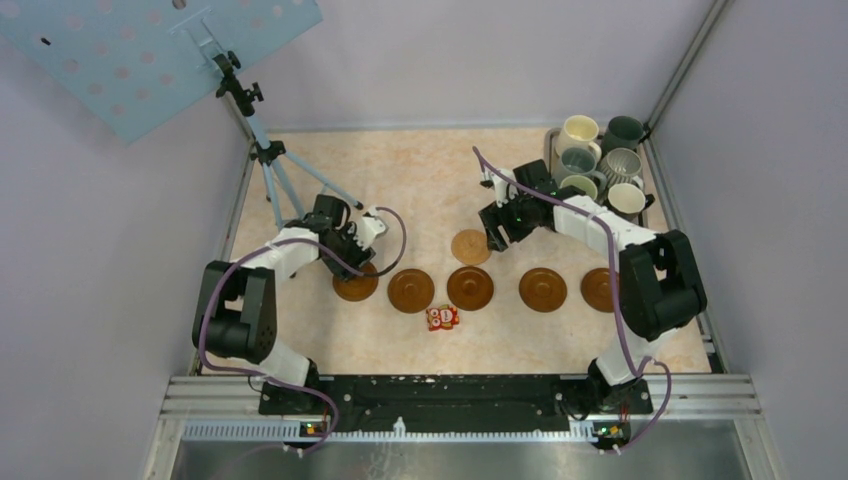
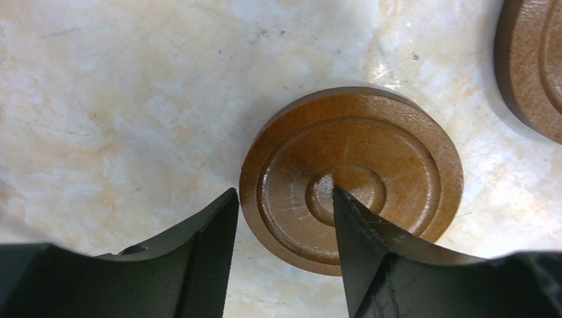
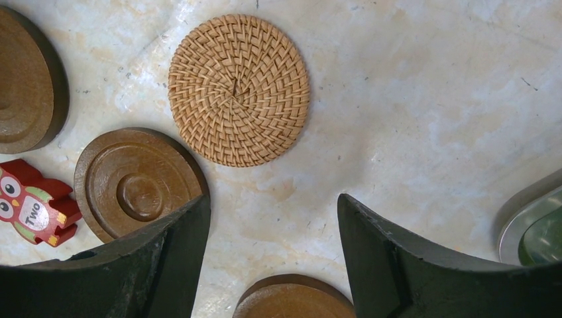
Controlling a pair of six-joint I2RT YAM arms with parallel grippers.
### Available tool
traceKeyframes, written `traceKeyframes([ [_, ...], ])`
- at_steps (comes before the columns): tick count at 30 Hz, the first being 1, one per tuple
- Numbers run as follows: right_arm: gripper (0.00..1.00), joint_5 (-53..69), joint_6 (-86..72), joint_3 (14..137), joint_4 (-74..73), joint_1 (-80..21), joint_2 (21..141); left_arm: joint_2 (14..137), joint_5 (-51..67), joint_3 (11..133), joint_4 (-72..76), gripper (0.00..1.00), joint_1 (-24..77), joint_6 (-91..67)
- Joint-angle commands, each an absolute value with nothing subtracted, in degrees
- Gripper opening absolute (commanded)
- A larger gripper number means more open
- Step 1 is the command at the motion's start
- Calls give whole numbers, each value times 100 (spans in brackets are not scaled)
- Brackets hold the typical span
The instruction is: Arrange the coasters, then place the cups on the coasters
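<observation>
Hovering wide-spread, the right tool (image 3: pixel 273 199) has the round woven straw-coloured coaster (image 3: pixel 238 89) just beyond its fingertips, lying behind the row of brown wooden grooved coasters (image 1: pixel 470 288) on the bench (image 1: pixel 420 190) (the left tool (image 2: pixel 285 191), narrowly parted, straddles the leftmost brown coaster (image 2: pixel 371 159) at its rim).

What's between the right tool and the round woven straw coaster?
Only bare marbled tabletop. The right wrist view shows nothing between the open right tool and the round woven straw coaster.

The wooden coasters (image 2: pixel 351 179) are brown with concentric ring grooves; the woven coaster (image 3: pixel 238 89) is straw-tan herringbone. The cups (image 1: pixel 579 130) look cream, grey, perhaps dark green.
</observation>
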State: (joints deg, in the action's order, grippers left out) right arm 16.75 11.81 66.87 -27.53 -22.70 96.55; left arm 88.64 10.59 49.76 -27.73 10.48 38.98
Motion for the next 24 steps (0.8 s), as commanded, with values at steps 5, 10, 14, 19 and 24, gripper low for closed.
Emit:
traceKeyframes([
  [5,70,1688,1090,7051,-2649,-2241,9741,8925,1376,5593,-3322,60,1020,3945],
  [10,70,1687,1090,7068,-2648,-2241,9746,8990,1161,5280,-3031,65,1020,4055],
  [14,69,1706,1081,7085,-2668,-2241,9757,9217,1197,5208,-3007,66,1019,4073],
  [19,69,1654,1133,7071,-2700,-2241,9707,9041,1597,4988,-3295,52,1020,4138],
  [24,69,1660,1134,7005,-2682,-2242,9684,8601,1631,4536,-3401,45,1020,4155],
])
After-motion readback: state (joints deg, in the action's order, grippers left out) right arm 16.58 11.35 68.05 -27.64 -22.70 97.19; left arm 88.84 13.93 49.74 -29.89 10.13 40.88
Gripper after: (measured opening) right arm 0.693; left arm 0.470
